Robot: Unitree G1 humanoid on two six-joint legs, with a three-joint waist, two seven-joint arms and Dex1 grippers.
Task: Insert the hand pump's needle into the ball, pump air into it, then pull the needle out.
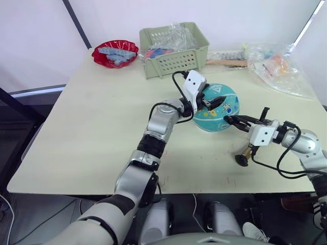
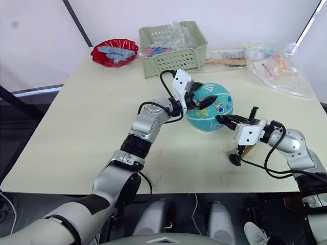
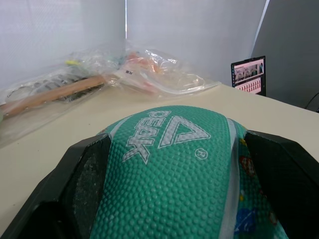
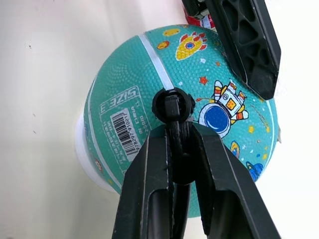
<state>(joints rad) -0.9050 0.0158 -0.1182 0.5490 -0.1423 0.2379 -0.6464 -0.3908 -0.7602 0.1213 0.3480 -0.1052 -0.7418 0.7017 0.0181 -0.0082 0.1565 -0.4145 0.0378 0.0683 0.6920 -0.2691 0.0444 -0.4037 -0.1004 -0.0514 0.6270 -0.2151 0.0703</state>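
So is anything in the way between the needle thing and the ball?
Nothing visible is. The right gripper is shut on the needle's black fitting, which sits right up against the ball beside the barcode sticker. The left gripper holds the ball from the other side, away from that spot.

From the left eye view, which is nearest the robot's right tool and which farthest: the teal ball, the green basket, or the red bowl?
Measured from the right tool:
1. The ball, right at its tip, also held by the left tool.
2. The green basket, at the table's back edge.
3. The red bowl, far back left corner.
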